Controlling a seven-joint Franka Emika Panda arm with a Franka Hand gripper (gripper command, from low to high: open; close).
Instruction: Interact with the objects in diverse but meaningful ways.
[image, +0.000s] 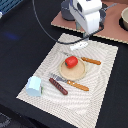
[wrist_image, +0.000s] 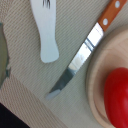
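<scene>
A round red tomato (image: 71, 61) sits on a wooden plate (image: 75, 73) in the middle of the striped mat; it also shows in the wrist view (wrist_image: 118, 98). A white elongated piece (image: 78, 46) with fork-like tines lies flat on the mat beyond the plate, seen close in the wrist view (wrist_image: 45, 30). My gripper (image: 83, 39) hangs just above it; its fingers are part open. A dark brown sausage (image: 58, 86) and a light blue cup (image: 34, 86) lie at the mat's near end.
An orange-handled knife and fork lie on the mat, the knife beside the plate (image: 91, 61) with its blade in the wrist view (wrist_image: 75, 62), the fork nearer the front (image: 75, 84). A grey pot (image: 67, 9) stands on a brown board (image: 107, 27) at the back.
</scene>
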